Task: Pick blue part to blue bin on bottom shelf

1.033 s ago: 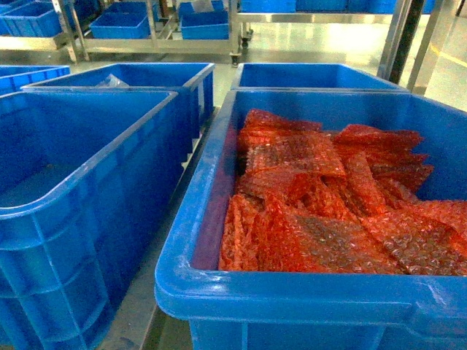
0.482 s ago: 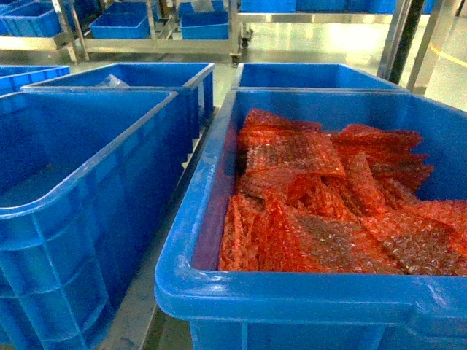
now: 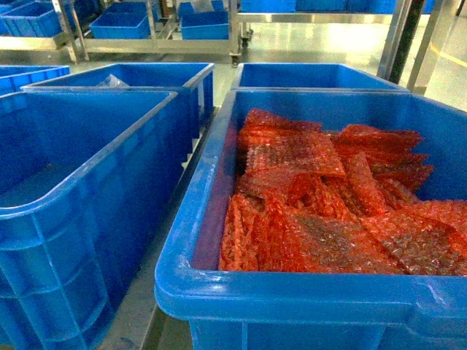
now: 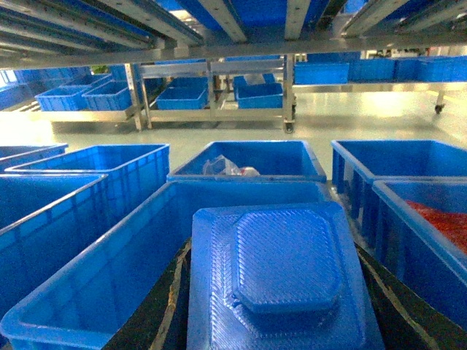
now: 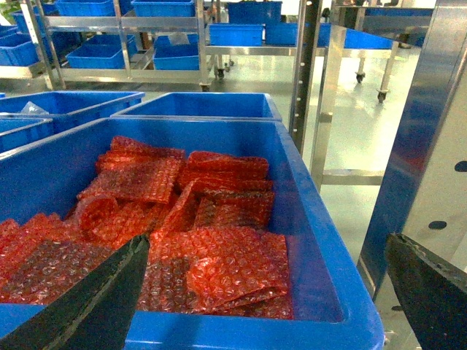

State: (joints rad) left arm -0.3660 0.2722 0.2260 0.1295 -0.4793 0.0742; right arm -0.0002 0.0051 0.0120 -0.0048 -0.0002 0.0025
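The left gripper hangs over a blue bin, with a blue part filling the space between its dark fingers; the part looks held, lying flat, recessed face toward the camera, above the bin's near end. The right gripper hovers over another bin full of red bubble wrap, its jaws spread wide and holding nothing. In the head view neither arm shows.

That head view shows the wrap-filled bin at right and an open bin just left of it, a narrow gap between their rims. More bins stand behind, one holding a clear bag. Steel uprights rise close to the right of the wrap bin. Rails of a shelf run overhead of the left arm, limiting room upward. Bare floor lies beyond, then racks of bins.
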